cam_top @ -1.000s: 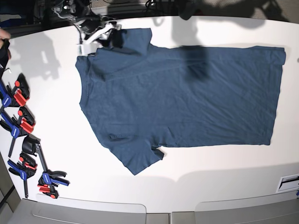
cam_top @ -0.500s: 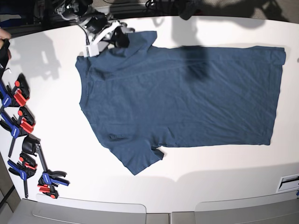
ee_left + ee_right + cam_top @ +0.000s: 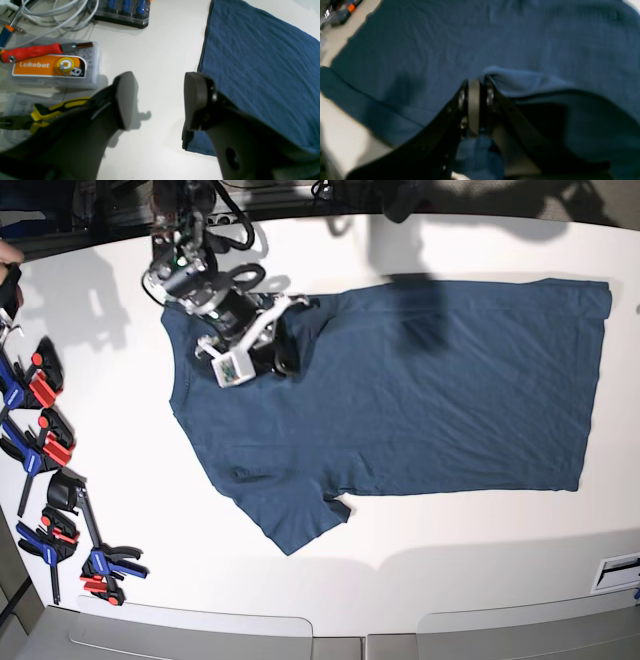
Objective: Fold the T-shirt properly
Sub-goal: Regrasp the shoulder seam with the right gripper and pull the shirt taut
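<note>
One sleeve of the plain dark navy-blue cotton T-shirt (image 3: 400,390), spread flat on the white counter (image 3: 450,550), pinched in the clenched right gripper (image 3: 474,100) jaws; left gripper (image 3: 157,100) jaws released, empty, beside the hem. Likely hazards: slipping cloth, bunched crooked fold.
</note>
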`<control>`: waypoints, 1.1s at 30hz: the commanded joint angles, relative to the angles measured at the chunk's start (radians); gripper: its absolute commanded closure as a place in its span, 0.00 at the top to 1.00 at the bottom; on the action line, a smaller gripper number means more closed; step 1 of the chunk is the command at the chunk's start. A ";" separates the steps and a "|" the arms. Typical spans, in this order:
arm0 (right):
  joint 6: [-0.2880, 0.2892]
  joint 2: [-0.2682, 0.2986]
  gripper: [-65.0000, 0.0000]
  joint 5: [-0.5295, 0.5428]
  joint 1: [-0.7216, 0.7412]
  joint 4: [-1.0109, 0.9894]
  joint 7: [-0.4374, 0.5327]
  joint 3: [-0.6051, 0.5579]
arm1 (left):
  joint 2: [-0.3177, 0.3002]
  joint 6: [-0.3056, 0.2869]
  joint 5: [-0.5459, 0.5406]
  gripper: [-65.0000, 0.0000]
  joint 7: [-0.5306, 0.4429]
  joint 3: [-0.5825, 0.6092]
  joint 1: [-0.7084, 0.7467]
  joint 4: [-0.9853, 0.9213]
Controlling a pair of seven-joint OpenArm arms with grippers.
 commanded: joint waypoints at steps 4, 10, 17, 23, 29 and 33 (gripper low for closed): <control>-0.015 0.005 0.00 -0.084 0.057 -0.050 0.084 -0.024 | -0.028 -0.007 -0.016 0.45 -0.023 -0.012 0.000 0.016; -0.019 0.006 0.39 -0.086 0.066 -0.071 0.081 -0.024 | -0.027 -0.007 -0.016 0.45 -0.021 -0.012 0.000 0.016; -0.037 0.006 0.38 -0.085 0.066 -0.066 0.045 -0.022 | -0.008 -0.084 -0.055 0.44 0.030 -0.010 0.000 0.016; -0.041 0.006 0.00 -0.085 0.066 -0.016 -0.046 -0.022 | 0.002 -0.137 -0.103 0.00 0.085 0.065 0.000 0.016; -0.123 0.006 0.00 -0.086 0.045 0.009 -0.059 0.002 | 0.011 -0.137 -0.045 0.00 0.055 0.242 -0.003 0.016; -0.184 0.006 0.00 -0.089 0.008 0.008 -0.050 0.076 | 0.018 -0.137 0.125 0.00 -0.078 0.338 -0.011 0.016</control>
